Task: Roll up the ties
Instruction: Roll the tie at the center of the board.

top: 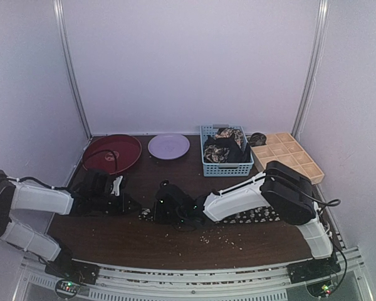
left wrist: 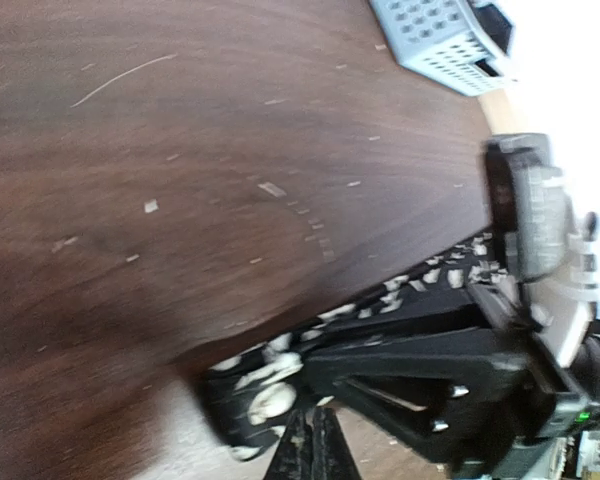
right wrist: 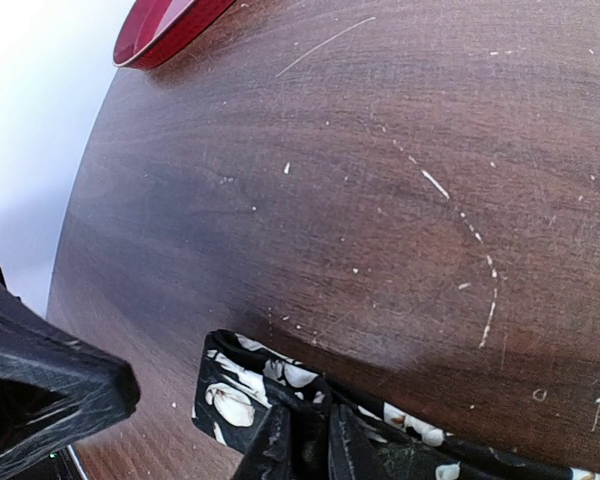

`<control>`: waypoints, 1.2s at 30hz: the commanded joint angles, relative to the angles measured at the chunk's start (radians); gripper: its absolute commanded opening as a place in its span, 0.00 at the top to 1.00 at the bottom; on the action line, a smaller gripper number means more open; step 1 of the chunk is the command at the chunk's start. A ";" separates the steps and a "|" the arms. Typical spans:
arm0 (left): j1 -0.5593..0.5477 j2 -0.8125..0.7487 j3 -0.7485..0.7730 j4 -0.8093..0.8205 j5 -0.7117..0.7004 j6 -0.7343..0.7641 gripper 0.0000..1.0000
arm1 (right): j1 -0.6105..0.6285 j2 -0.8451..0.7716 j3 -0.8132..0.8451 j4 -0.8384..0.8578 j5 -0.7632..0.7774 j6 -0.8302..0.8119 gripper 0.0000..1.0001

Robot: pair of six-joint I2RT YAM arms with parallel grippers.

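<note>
One black floral tie (top: 250, 217) lies flat along the near part of the table, its left end folded over (right wrist: 242, 390). My right gripper (top: 161, 209) is at that end, and in the right wrist view it (right wrist: 310, 428) is part open on the folded fabric. My left gripper (top: 129, 204) sits just left of the tie end. In the left wrist view it (left wrist: 315, 440) has its fingers together, tips right at the folded end (left wrist: 252, 395). I cannot tell if they pinch any fabric. More ties (top: 224, 145) are piled in the blue basket (top: 228, 168).
A tan gridded wooden tray (top: 289, 154) stands right of the basket with a rolled tie (top: 258, 138) at its far corner. A red plate (top: 111, 152) and a purple plate (top: 168, 145) sit at the back left. Small white crumbs (top: 208, 237) dot the table front.
</note>
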 commanded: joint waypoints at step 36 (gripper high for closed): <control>0.007 0.062 0.039 -0.129 -0.235 0.021 0.88 | -0.007 0.022 0.033 -0.171 0.001 -0.045 0.88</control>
